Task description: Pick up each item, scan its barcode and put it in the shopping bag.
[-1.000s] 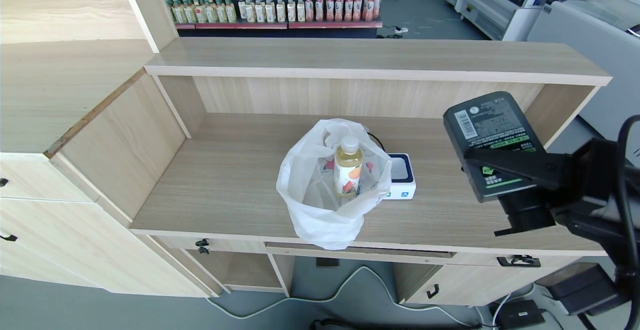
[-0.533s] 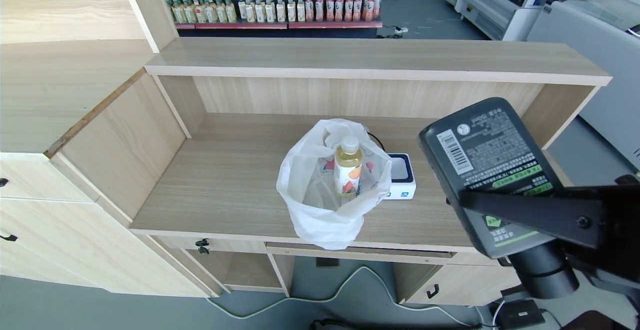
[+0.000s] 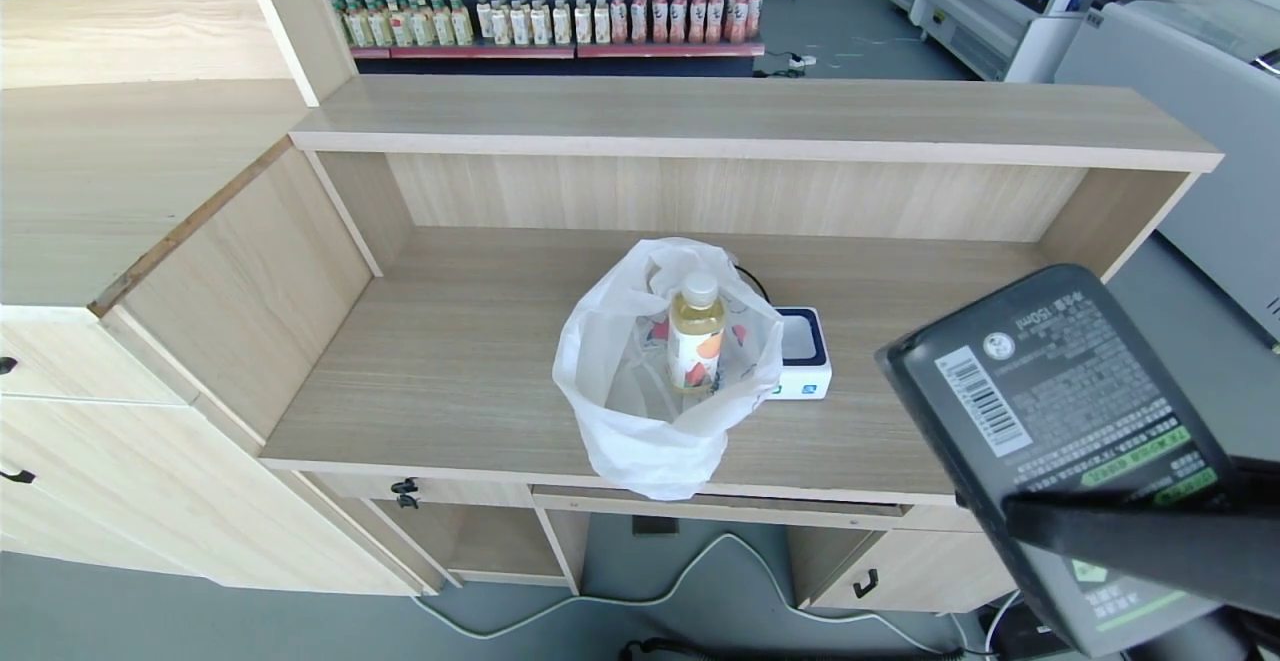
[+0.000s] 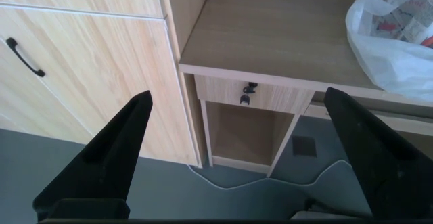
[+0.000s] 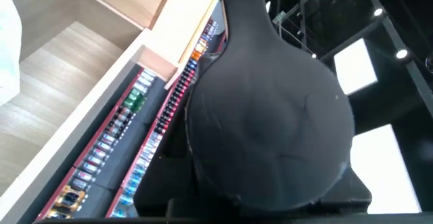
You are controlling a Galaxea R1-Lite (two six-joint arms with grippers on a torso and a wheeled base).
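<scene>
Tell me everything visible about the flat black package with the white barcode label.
The flat black package has rounded corners and a smooth, plastic-looking face with a white barcode label, small white print and green strips. It hangs tilted in the air near the right end of the wooden counter, clamped by the right gripper, whose black finger crosses its lower part.

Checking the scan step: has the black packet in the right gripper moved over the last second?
Yes. The black packet has shifted down and right, nearer the camera, away from the scanner on the counter.

Wooden counter (image 3: 470, 361), stocked shelves (image 3: 560, 46), grey floor (image 3: 850, 11)
</scene>
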